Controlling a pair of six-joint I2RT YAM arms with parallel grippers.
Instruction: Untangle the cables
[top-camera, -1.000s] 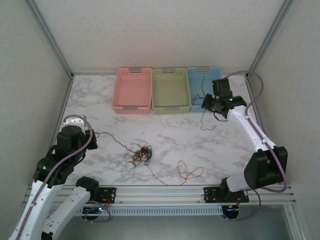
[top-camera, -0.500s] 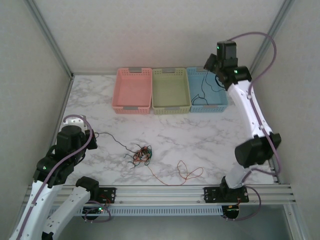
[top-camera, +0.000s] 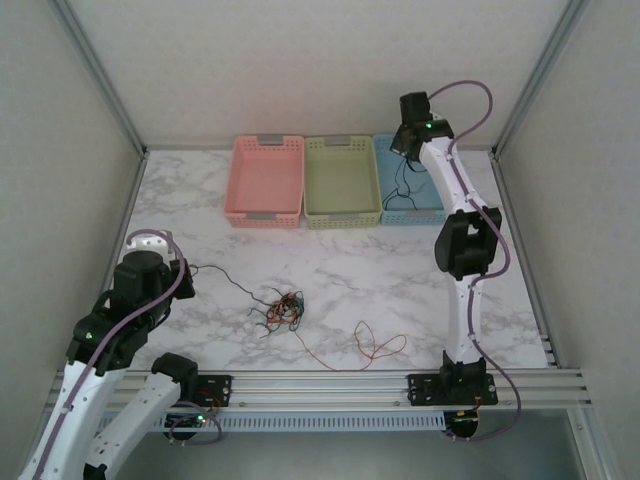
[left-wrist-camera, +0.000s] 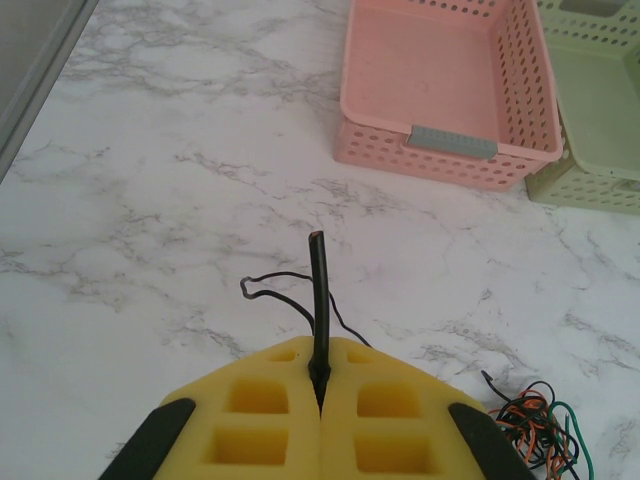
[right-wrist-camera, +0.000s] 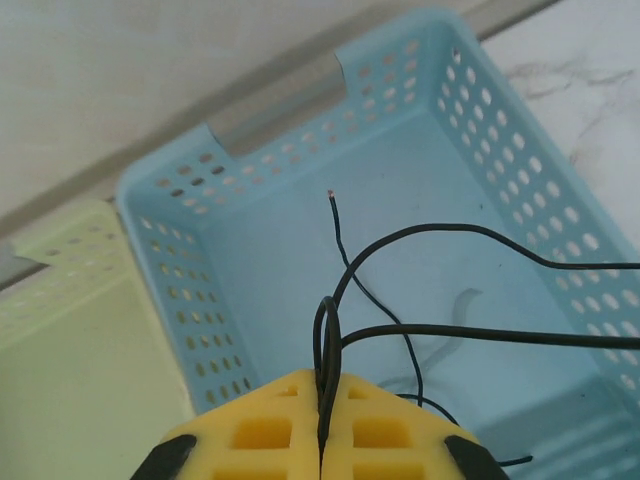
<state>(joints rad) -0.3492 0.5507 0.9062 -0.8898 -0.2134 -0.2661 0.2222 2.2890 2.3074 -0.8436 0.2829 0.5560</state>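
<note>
The cables lie as a small knotted clump (top-camera: 283, 310) of orange-red, black and green wire at the table's front middle, also seen in the left wrist view (left-wrist-camera: 530, 425). A loose orange-red strand (top-camera: 375, 345) curls to its right. My left gripper (top-camera: 183, 270) (left-wrist-camera: 320, 375) is shut on the end of a black cable (left-wrist-camera: 317, 290) that trails along the marble toward the clump. My right gripper (top-camera: 402, 152) (right-wrist-camera: 322, 388) hangs high over the blue basket (right-wrist-camera: 160, 250), shut on a loop of another black cable (right-wrist-camera: 440, 232) that dangles into the basket.
A pink basket (top-camera: 265, 180), a green basket (top-camera: 342, 180) and the blue basket (top-camera: 415, 215) stand in a row at the back. Grey walls and frame posts close off three sides. The right arm stretches tall along the right side of the table.
The right arm has swung from in front of the blue basket to above its back, carrying the black cable over it. The left arm has stayed still.
</note>
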